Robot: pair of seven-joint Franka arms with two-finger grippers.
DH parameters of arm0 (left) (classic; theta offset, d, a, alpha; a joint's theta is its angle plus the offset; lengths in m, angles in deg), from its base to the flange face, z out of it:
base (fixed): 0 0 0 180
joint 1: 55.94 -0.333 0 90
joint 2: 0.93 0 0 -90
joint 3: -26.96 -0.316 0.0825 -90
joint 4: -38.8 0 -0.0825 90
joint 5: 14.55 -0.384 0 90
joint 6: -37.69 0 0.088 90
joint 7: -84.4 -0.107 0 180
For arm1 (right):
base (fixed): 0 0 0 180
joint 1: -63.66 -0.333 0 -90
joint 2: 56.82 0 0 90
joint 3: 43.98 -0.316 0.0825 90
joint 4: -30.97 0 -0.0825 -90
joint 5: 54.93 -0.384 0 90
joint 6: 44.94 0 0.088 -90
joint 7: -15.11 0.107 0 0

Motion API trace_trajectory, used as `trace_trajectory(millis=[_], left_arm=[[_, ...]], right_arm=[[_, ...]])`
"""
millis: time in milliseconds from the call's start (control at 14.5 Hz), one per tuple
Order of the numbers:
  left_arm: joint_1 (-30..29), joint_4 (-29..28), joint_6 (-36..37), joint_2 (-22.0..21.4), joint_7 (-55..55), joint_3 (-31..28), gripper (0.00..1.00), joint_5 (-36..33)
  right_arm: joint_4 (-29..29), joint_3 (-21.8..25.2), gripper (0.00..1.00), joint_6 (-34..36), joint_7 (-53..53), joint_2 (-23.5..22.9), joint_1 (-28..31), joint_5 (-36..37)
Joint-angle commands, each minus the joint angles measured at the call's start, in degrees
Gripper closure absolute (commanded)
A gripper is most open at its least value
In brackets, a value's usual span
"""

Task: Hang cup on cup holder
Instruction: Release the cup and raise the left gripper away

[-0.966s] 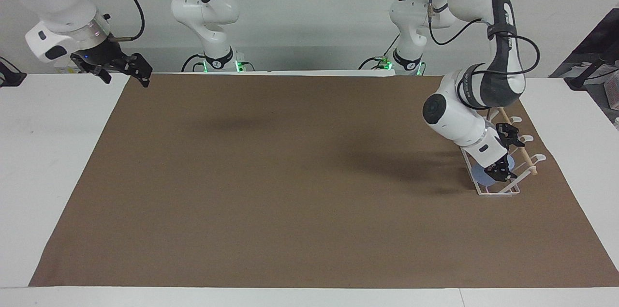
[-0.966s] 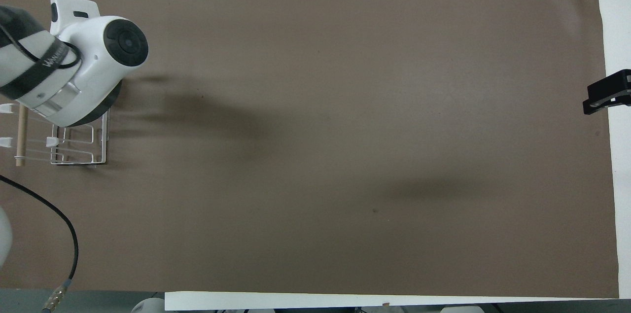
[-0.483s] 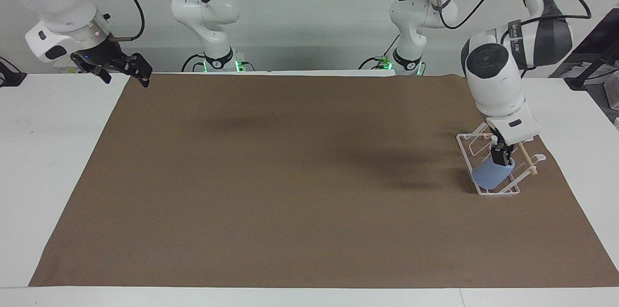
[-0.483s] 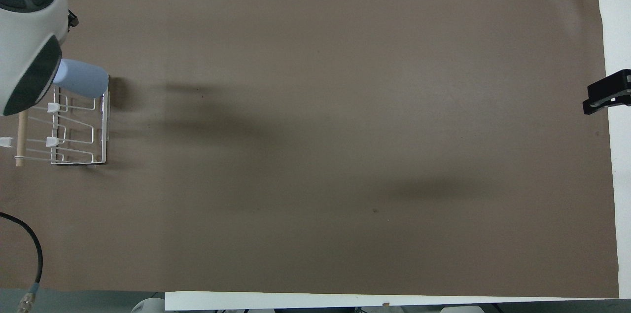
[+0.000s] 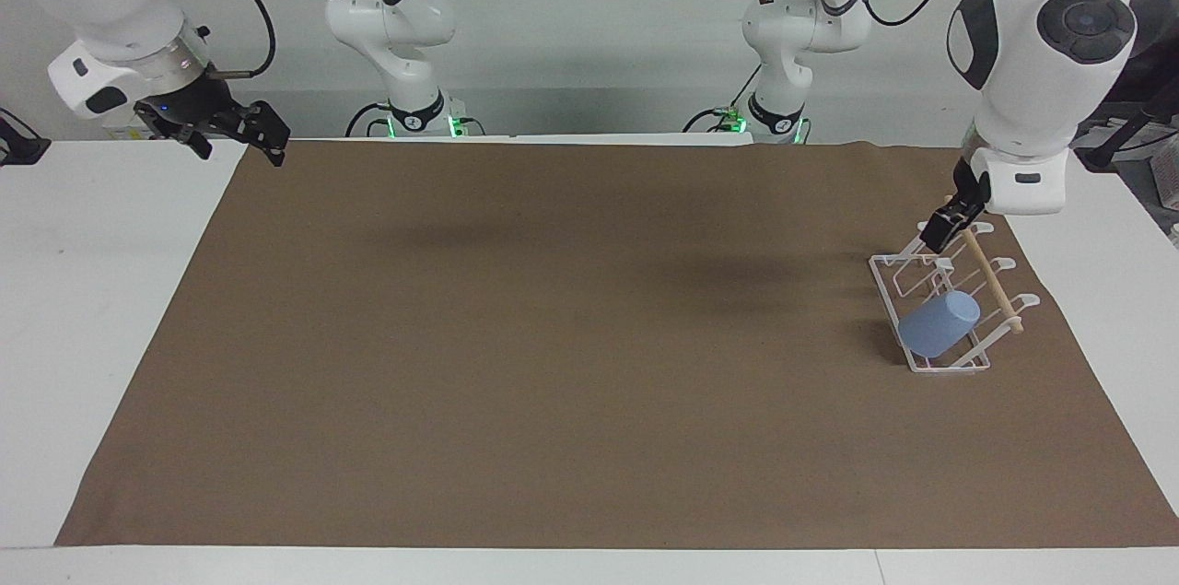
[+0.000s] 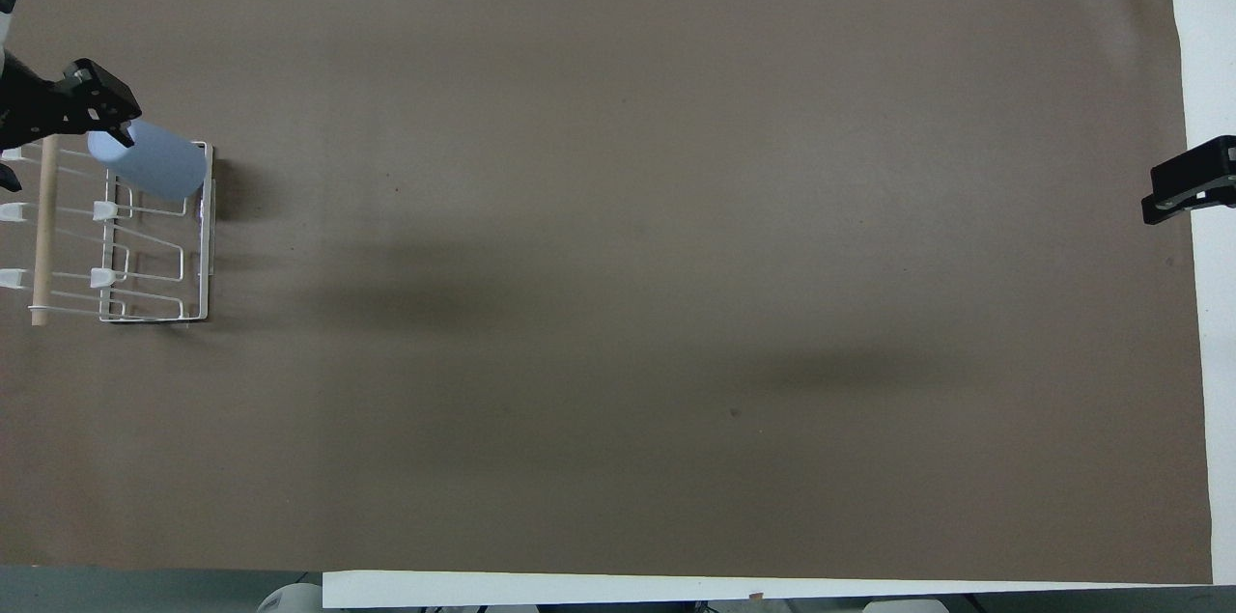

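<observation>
Although the left arm is close by, the light blue cup (image 5: 939,323) is already hung: it sits tilted over a slanted prong of the white wire cup holder (image 5: 930,362), at the end of the holder farthest from the robots, its closed bottom pointing up and toward the wooden rod (image 5: 990,281) that runs along the holder's top. Nothing grips it. The left claw (image 5: 941,228) is over the end of the cup holder nearest the robots, apart from the cup and empty; its fingers are spread. Judged from this, the hanging step is done, and what is left is only for the left arm to draw clear of the cup holder without brushing the rod or the prongs.

The cup looks plain and matte, a small tapered tumbler with no handle, wider at the rim than at the base. It leans with the prong's slant, low against the holder's rectangular base. The holder's other prongs stand bare.

The right claw (image 5: 234,129) waits well apart from the cup holder, over the table's edge at the right arm's end, its fingers spread and holding nothing.
</observation>
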Motion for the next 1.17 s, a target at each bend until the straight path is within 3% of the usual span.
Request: trace_trajectory(millis=[0, 276, 690, 897, 1103], left_arm=[[-1.06, 0.20, 3.03, -1.88, -12.56, 0.25, 0.00, 4.59], [-1.76, 0.20, 2.86, -4.08, -26.21, 0.16, 0.00, 4.69], [-3.26, 5.56, -0.04, -2.07, -26.84, 0.34, 0.00, 4.34], [-3.08, 5.48, -3.21, -1.01, -30.86, -4.39, 0.00, 4.51], [-2.30, 4.96, -4.96, 0.05, -32.47, -3.54, 0.00, 4.60]], right_arm=[[1.25, -0.14, 0.01, 0.00, -1.08, 1.12, 0.19, 0.04], [1.25, -0.14, 0.01, 0.00, -1.08, 1.12, 0.19, 0.04], [1.25, -0.14, 0.01, 0.00, -1.08, 1.12, 0.19, 0.04], [1.25, -0.06, 0.01, 0.00, -1.08, 1.12, 0.19, 0.04], [1.25, -0.06, 0.01, 0.00, -1.08, 1.12, 0.19, 0.04]])
